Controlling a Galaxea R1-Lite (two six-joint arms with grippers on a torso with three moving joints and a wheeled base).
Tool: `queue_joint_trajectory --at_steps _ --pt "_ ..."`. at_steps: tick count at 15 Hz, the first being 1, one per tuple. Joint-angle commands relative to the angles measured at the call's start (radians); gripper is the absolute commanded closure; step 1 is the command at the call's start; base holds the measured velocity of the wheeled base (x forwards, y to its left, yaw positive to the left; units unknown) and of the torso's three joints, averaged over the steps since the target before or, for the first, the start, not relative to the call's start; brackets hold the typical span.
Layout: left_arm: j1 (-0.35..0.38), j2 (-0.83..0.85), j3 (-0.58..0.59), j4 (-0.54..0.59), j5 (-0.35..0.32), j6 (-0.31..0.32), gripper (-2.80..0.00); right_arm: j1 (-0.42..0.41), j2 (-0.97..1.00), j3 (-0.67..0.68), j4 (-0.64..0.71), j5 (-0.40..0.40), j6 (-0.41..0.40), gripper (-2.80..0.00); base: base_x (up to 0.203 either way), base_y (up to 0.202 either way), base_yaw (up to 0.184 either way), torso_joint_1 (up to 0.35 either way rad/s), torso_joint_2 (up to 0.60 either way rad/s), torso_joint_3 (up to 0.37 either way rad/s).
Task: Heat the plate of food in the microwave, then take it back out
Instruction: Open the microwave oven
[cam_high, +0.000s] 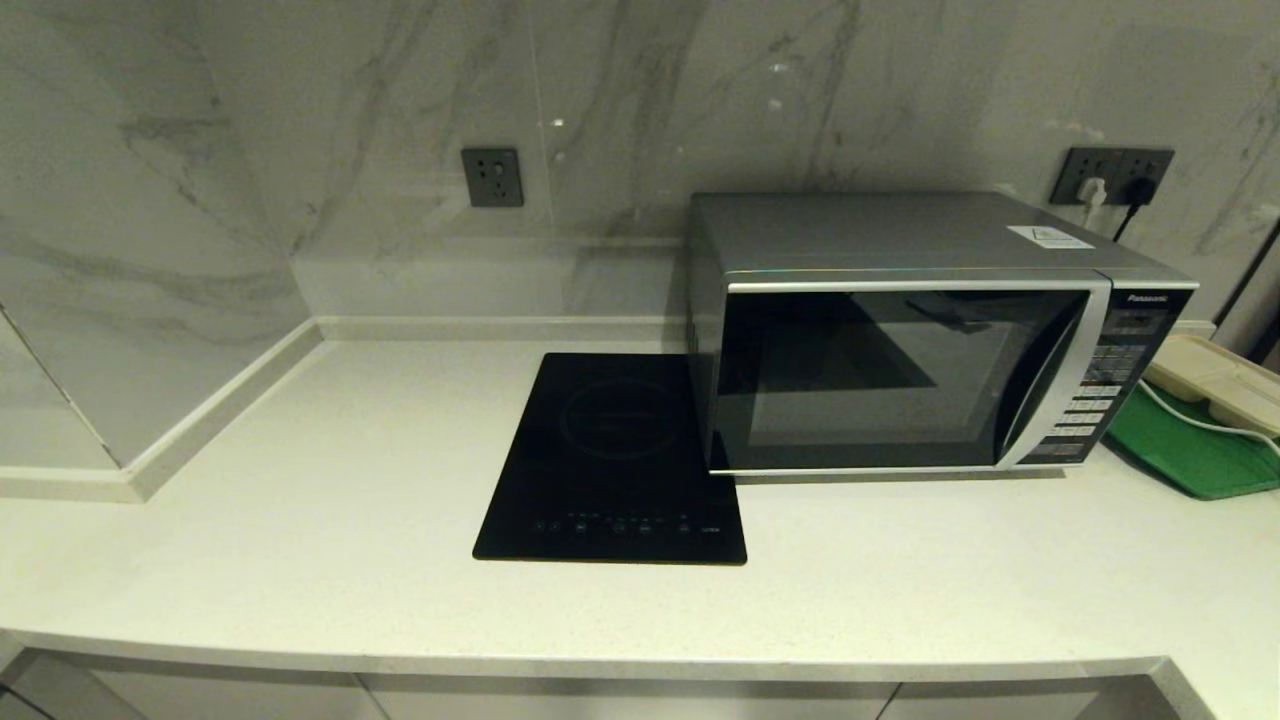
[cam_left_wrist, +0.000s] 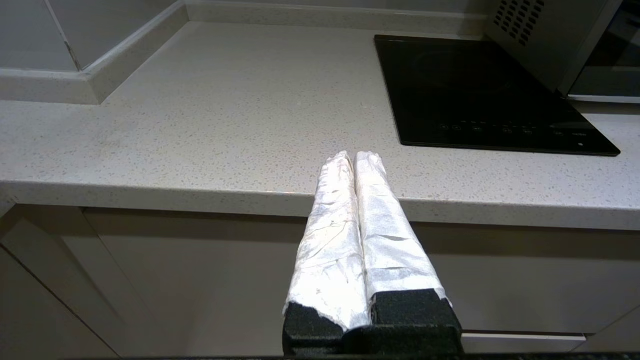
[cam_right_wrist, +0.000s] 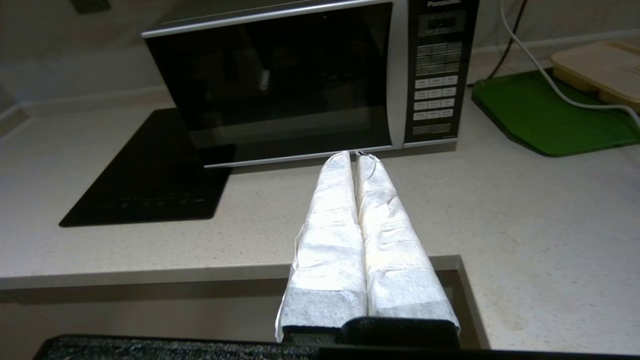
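Both jaws pressed together, empty, at the counter (cam_high: 300, 520) front edge; microwave (cam_high: 900, 340) door closed

My microwave (cam_high: 900, 340) is silver-grey with dark glass. My cooktop (cam_high: 615, 460) is black, the tray (cam_high: 1190, 450) green. The wall (cam_high: 300, 150) is grey-veined white marble.

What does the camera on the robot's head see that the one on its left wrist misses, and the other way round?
Only the head view shows the whole microwave with its door closed and button panel, the wall sockets, the green tray and the beige tray on it. Only the left wrist view shows the left tool, shut and empty, at the counter's front edge, and the cabinet fronts below. Both show the black cooktop and pale countertop. No plate of food appears in either.
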Motion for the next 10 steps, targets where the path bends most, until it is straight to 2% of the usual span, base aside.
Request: queue_joint_trajectory --at_steps 1,2,4,5,7,10 --pt "0.000 0.000 0.000 0.000 0.000 -0.001 0.00 0.000 0.313 -0.141 0.055 -0.068 -0.028 0.00 0.000 0.000 0.000 0.000 0.00 0.000" --pt "0.000 0.000 0.000 0.000 0.000 -0.001 0.00 -0.001 0.413 -0.161 0.067 -0.153 -0.060 0.00 0.000 0.000 0.000 0.000 0.00 0.000" --pt "0.000 0.000 0.000 0.000 0.000 -0.001 0.00 -0.001 0.608 -0.183 0.064 -0.390 -0.119 0.00 0.000 0.000 0.000 0.000 0.00 0.000" --pt "0.000 0.000 0.000 0.000 0.000 -0.001 0.00 0.000 0.690 -0.191 0.051 -0.474 -0.147 0.00 0.000 0.000 0.000 0.000 0.00 0.000" --pt "0.000 0.000 0.000 0.000 0.000 -0.001 0.00 0.001 0.833 -0.195 -0.014 -0.591 -0.186 0.00 0.000 0.000 0.000 0.000 0.00 0.000" --pt "0.000 0.000 0.000 0.000 0.000 -0.001 0.00 0.003 1.049 -0.190 -0.184 -0.733 -0.185 0.00 0.000 0.000 0.000 0.000 0.00 0.000"
